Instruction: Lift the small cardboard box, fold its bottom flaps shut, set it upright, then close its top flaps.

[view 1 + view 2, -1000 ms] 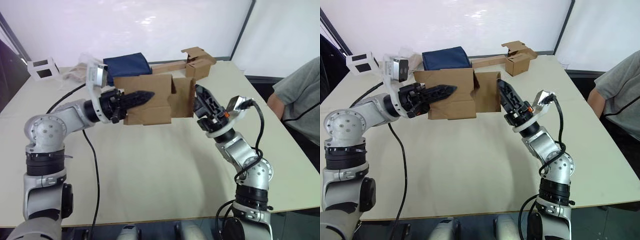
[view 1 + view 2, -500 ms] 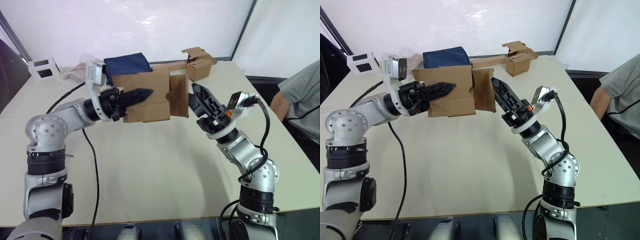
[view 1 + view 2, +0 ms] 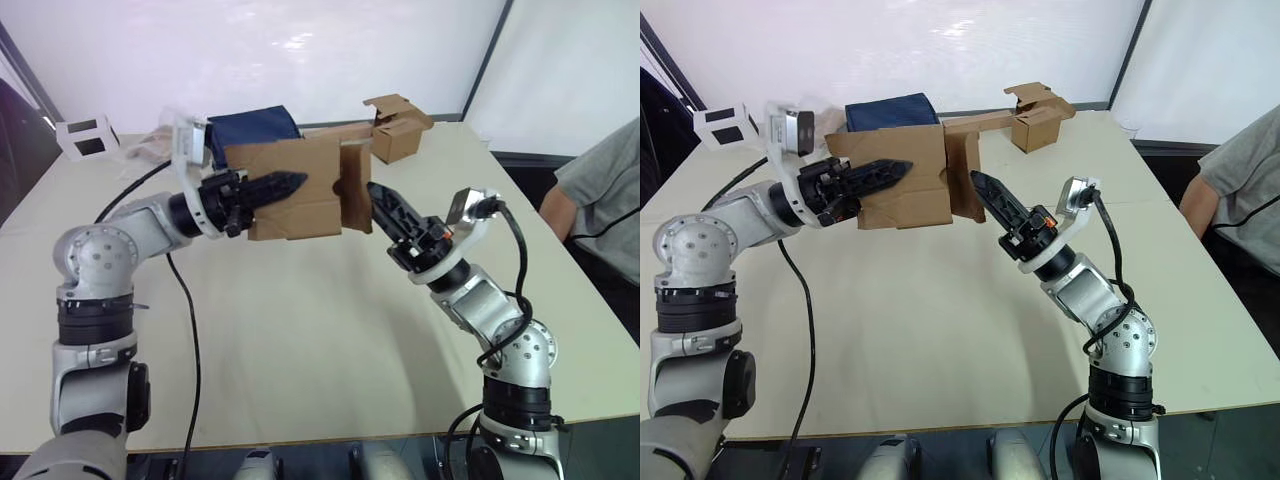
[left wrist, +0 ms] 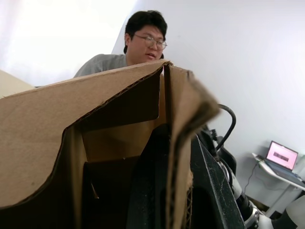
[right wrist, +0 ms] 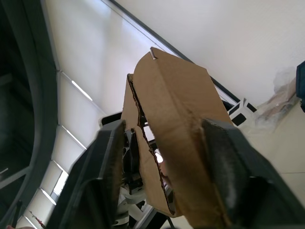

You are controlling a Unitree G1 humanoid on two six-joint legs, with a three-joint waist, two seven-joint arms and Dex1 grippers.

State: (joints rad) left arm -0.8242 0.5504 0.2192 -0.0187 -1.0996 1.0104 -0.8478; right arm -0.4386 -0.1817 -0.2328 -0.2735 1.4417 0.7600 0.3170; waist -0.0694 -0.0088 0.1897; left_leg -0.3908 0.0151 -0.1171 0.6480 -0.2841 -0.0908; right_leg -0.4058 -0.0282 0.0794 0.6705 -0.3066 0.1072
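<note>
Above the table's far middle we hold the small plain brown cardboard box point(image 3: 295, 190) clamped in our left gripper point(image 3: 275, 188), while our right gripper point(image 3: 385, 208), fingers spread, straddles its right-end bottom flaps point(image 3: 354, 190).

Left gripper point(image 3: 296, 184) raised, clamped on the small cardboard box point(image 3: 290, 190) — right gripper point(image 3: 375, 193) reaching in, fingers spread around a flap.
</note>
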